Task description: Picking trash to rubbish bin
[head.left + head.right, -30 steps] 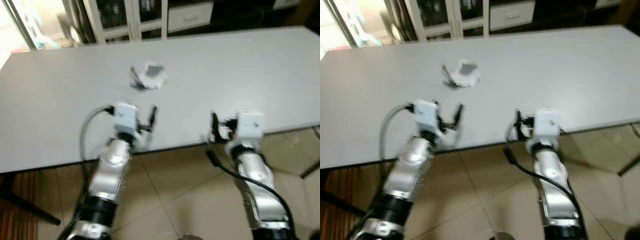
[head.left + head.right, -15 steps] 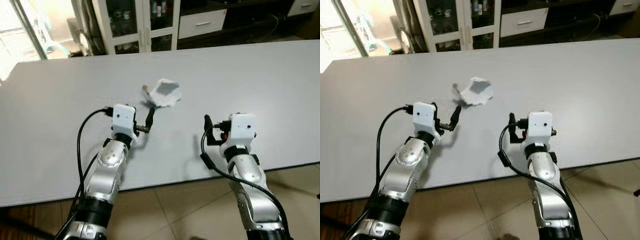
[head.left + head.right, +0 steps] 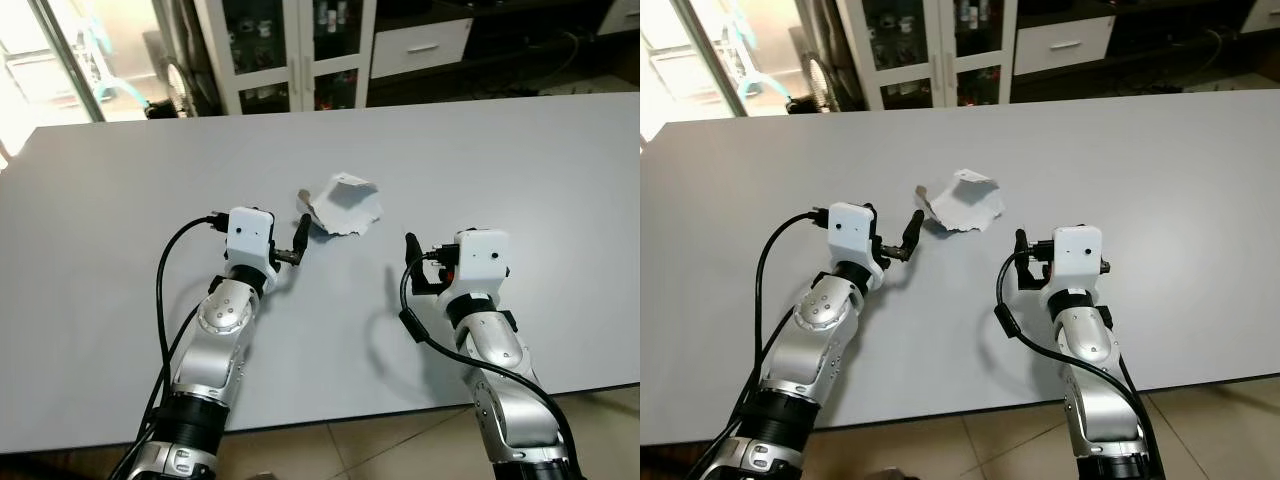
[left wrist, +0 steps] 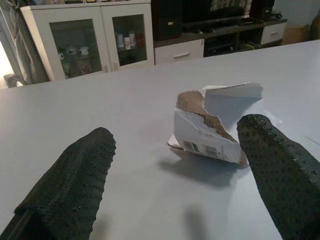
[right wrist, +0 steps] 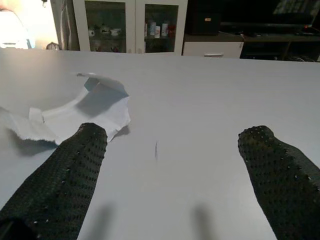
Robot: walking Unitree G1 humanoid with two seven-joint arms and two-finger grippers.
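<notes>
torn white paper scrap ahead of the left pincer

torn white paper scrap lies on the grey table, just beyond the left gripper, whose black fingers are spread wide. the right gripper, also spread, sits farther off, so the left arm looks nearer.

Wide pale grey table, carrying one torn, crumpled white paper scrap just beyond the left gripper fingertips.

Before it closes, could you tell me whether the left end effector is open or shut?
Open: the left end effector has its fingers spread, with the torn paper beyond them.
</notes>
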